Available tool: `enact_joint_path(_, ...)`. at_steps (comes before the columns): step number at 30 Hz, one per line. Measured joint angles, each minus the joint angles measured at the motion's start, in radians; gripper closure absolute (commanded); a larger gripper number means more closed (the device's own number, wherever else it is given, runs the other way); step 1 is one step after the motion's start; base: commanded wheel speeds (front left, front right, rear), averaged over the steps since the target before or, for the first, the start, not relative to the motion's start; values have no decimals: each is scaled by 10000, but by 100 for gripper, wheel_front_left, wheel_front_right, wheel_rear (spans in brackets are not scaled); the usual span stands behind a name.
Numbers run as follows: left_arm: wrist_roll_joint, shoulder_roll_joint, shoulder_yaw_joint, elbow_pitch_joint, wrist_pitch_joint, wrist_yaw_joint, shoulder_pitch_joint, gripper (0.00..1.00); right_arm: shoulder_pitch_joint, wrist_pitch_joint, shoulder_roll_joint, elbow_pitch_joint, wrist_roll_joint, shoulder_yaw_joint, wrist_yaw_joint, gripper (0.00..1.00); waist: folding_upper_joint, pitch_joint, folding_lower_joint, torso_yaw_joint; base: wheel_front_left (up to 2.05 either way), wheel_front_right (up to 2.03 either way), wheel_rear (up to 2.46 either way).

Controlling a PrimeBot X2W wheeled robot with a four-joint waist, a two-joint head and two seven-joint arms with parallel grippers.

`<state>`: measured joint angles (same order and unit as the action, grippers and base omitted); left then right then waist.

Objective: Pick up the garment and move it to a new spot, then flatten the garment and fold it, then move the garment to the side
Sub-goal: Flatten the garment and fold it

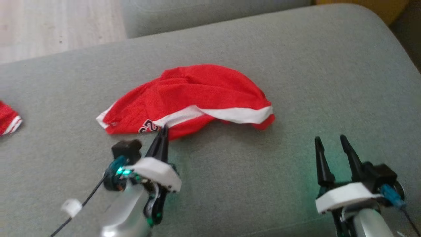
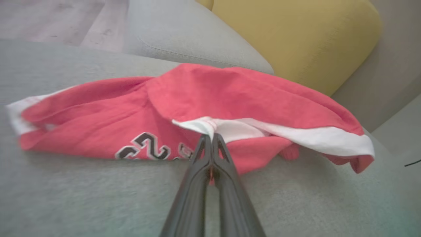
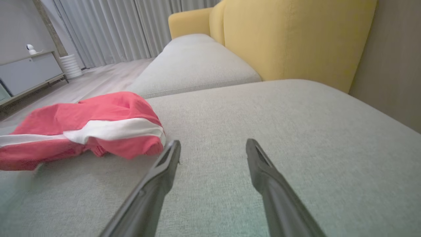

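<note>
Left tool: jaws closed together on a pinch of the white band toward the near edge of the garment. The band gathers into small pleats at the fingertips, which indicates that cloth lies between them. Right tool: jaws wide apart and holding nothing, poised over bare cushion well to the right of the cloth. The garment, a red mesh piece with a printed number just beside the grip, lies crumpled and domed in the middle of the grey sofa cushion. Handling, as judged: light, limp and somewhat slick. From a single pinch it will likely hang and bunch, so a second hold at the band's right end would probably spread it better. A second red cloth lies at the cushion's left edge.
</note>
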<state>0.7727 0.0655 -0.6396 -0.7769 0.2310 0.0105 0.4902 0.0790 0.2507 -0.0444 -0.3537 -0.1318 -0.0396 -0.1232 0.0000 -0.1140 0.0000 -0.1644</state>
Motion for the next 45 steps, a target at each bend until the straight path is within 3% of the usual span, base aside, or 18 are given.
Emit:
enact_joint_path(11, -169, 1837, 320, 2207, -96, 1012, -2326, 100, -539, 0, 2, -50, 119, 263, 0, 0, 0, 703, -1, 981, 0, 0, 0)
enact_joint_path(19, -113, 2080, 458, 2658, -192, 1434, -2936, 100, -536, 0, 2, -138, 188, 242, 0, 0, 0, 721, 0, 1252, 0, 0, 0)
enact_joint_path(23, -109, 2069, 535, 2571, -165, 1432, -2955, 99, -536, 0, 2, -182, 207, 244, 0, 0, 0, 814, 0, 1325, 0, 0, 0)
enact_joint_path(24, -107, 2063, 535, 2541, -107, 1430, -2968, 59, -537, 0, 2, -188, 238, 249, 0, 0, 0, 858, 0, 1348, 0, 0, 0)
enact_joint_path(25, -109, 2063, 537, 2522, -81, 1430, -2998, 35, -537, 0, 2, -190, 278, 251, 0, 0, 0, 905, 0, 1372, 0, 0, 0)
enact_joint_path(26, -119, 2063, 539, 2508, -59, 1436, -3053, 0, -538, 0, 2, -192, 276, 253, 0, 0, 0, 956, 0, 1399, 0, 0, 0)
enact_joint_path(32, -174, 2065, 679, 2535, 92, 1436, -3434, 0, -542, 0, 2, -203, 280, 305, 0, 0, 0, 1251, 0, 1574, 0, 0, 0)
enact_joint_path(45, -1321, 1990, 1526, 4149, 184, 1570, -4152, 0, -843, 0, 2, -146, 301, 355, 0, 0, 0, 1891, -1, 1907, 0, 0, 0)
